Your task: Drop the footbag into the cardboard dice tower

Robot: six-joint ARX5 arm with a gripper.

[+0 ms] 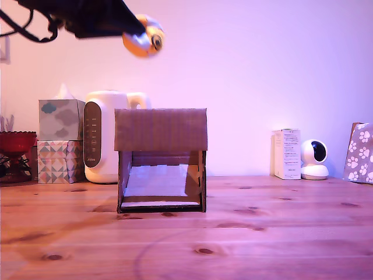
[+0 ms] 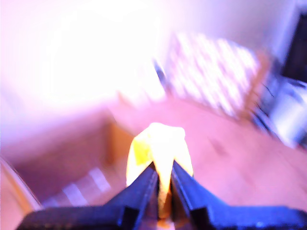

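Note:
My dark gripper [image 1: 135,32] is high up at the exterior view's upper left, shut on the orange, yellow and white footbag [image 1: 144,37], whose small dark round mark faces that view's right. The footbag hangs well above the brown cardboard dice tower [image 1: 161,129], over its left part. The tower stands on the wooden table [image 1: 262,227], its lower opening showing a pale sloped ramp. In the blurred wrist view the two dark fingers [image 2: 144,189] pinch the bright yellow footbag [image 2: 160,143] between them, with brown cardboard [image 2: 72,153] below.
Behind the tower stands a white kettle-like appliance [image 1: 105,137], with stacked patterned tissue boxes [image 1: 60,140] and a red bowl [image 1: 16,142] at the exterior view's left. A white carton [image 1: 287,153], a small white camera [image 1: 315,159] and a paw-print bag [image 1: 360,153] stand at the right.

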